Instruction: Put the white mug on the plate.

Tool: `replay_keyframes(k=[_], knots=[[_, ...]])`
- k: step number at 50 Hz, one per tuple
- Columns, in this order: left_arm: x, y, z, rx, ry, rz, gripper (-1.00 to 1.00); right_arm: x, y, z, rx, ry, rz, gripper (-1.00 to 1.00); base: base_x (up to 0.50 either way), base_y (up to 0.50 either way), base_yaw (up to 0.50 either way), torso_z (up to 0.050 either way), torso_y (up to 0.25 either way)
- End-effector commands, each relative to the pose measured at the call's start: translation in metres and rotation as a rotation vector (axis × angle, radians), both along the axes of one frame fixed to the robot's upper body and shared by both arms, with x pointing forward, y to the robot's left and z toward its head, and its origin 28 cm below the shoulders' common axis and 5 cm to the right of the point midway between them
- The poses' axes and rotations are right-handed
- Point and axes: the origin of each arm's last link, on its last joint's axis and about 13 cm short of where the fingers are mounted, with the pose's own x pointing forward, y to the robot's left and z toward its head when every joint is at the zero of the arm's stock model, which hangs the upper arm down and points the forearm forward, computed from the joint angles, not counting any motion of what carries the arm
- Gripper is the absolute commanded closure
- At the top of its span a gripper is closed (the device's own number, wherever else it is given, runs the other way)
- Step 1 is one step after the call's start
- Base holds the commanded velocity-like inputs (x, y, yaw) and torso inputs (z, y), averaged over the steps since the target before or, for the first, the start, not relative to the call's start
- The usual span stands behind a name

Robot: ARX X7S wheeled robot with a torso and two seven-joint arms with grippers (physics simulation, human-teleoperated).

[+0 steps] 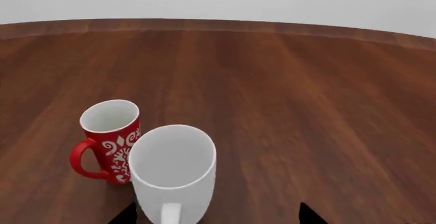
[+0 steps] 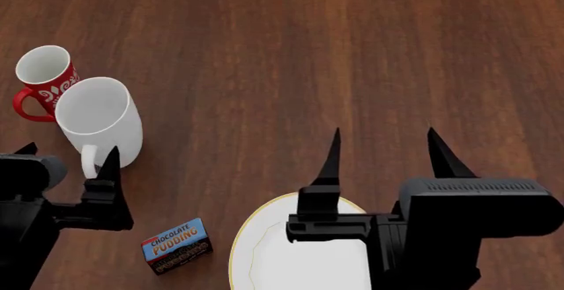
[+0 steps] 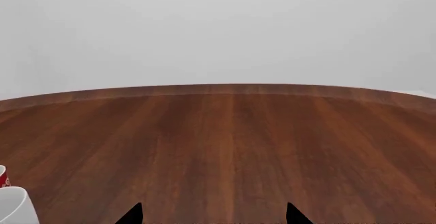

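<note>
1. The dark brown wooden tabletop (image 2: 291, 45) carries everything in the scene, its grain running away from the robot.
2. The right tool (image 2: 384, 152), black with two pointed fingers, hangs above the near part of the tabletop with its fingers spread wide and nothing between them.
3. The left tool (image 2: 66, 158), also black, sits just behind the white mug; its fingers stand apart, and the mug's handle points toward the gap between them.
4. The round white plate with a thin gold-yellow rim (image 2: 255, 250) lies near the front edge, partly hidden under the right tool.
5. The tall plain white mug (image 2: 99, 121) stands upright on the tabletop, well left of the plate.
6. The smaller red mug with white patterns (image 2: 44, 78) stands upright just beside the white mug, on its far side.
7. A small blue chocolate pudding box (image 2: 176, 246) lies flat left of the plate.
</note>
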Motion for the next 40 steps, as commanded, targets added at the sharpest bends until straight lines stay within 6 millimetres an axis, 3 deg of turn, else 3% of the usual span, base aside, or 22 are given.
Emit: replay_keyframes(k=[1,40], knots=[[0.008,0.001,-0.002,-0.03,0.057,0.016,-1.0,0.0,-0.001,-0.002,0.006,0.002,-0.003,-1.0,0.0,0.0,0.0,0.0,0.0],[0.032,0.0,-0.007,-0.047,0.127,0.072,-1.0,-0.001,-0.006,-0.009,0.022,0.014,-0.013,-1.0,0.0,0.0,0.0,0.0,0.0]])
